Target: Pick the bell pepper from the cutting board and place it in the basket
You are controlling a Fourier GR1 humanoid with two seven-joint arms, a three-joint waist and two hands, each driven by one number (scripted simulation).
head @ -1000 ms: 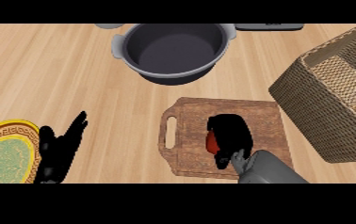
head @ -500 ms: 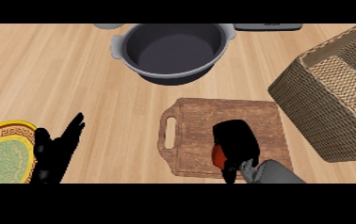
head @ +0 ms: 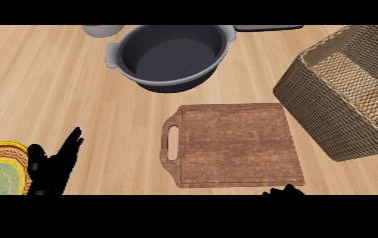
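Showing your right hand only as a sliver at the lower edge

Your right hand [head: 285, 191] is just a few black tips poking up from the bottom edge of the head view, right below the near right corner of the cutting board [head: 235, 144]. That is too little to go on, so you cannot tell whether it is open, curled or holding anything. The bell pepper does not show in this view, so where it sits cannot be told. The board's wooden top is in plain sight, lying flat on the wooden counter [head: 74, 87] with its handle slot toward the left.

Your left hand [head: 52, 167] rests at the lower left with fingers straight and spread, pointing up and away, holding nothing. Just left of it, touching the view's edge, is a yellow-rimmed plate [head: 9, 169] with a green centre.

The wicker basket [head: 325, 92] stands at the right, near the board's far right corner, part of it cut off by the view's edge. A dark grey pot [head: 173, 54] with side handles stands beyond the board, well apart from it. At the top edge you get a small grey object [head: 101, 30] left of the pot and a dark flat one [head: 267, 27] to its right, both too cropped to name.
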